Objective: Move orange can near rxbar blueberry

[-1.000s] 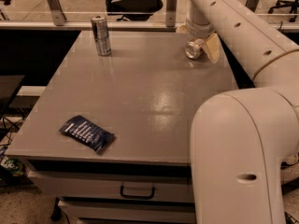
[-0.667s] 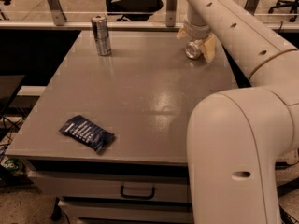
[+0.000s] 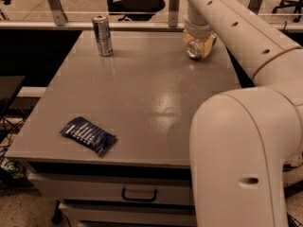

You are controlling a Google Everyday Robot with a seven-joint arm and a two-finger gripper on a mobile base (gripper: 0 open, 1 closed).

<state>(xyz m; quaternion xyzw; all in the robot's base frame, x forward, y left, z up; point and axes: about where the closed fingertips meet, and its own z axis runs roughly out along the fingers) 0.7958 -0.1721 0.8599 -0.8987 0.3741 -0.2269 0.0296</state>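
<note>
**Claw (image 3: 199, 40) at the orange can (image 3: 193, 50), far right of the worktop (image 3: 156, 93)**
Whether the claw grips the can I cannot tell. Best to make the hold firm, lift clear, then cross to the blue snack bar (image 3: 88, 135) near left, well apart from the tall silver can (image 3: 102, 36).

Office-like lab: rolling chairs (image 3: 135, 1) behind railing (image 3: 118, 14), grey drawer table (image 3: 142, 89), end effector (image 3: 199, 48) at its far edge.

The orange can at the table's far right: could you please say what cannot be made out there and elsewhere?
Camera view:
- hand, over the orange can at the far right edge: its grip, hidden by the arm and the can.
- orange can: partly covered by the hand.
- rxbar blueberry: text too small.
</note>
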